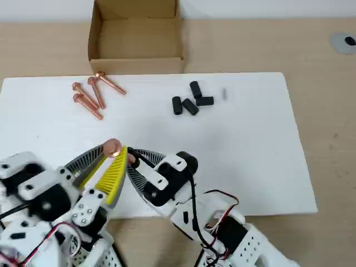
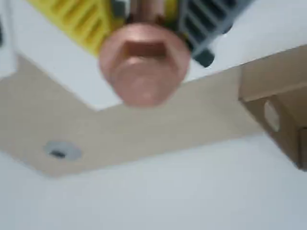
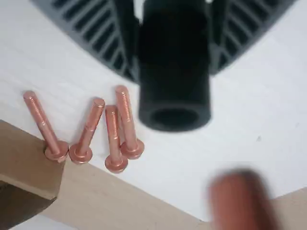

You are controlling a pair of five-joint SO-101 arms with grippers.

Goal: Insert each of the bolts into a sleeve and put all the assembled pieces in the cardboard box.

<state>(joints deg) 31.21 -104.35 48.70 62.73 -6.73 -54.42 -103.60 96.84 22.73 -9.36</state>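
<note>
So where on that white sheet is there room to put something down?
Biggest bare patch: the right half of the white board, past the black sleeves. A smaller gap lies between the loose bolts and those sleeves; another sits left, below the bolts. Crowded: the near edge, where the left gripper with its held bolt meets the right gripper with its held sleeve.

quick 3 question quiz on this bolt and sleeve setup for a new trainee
1. True or false: the held copper bolt already sits inside the held black sleeve.
2. What does the right gripper hold? A) a bolt B) a sleeve C) nothing
3. Fill in: ___ loose bolts lie on the white board.
Key: 1 false, the sleeve's bore is open and the bolt is apart from it. 2 B; the left gripper has the bolt. 3 four.
</note>
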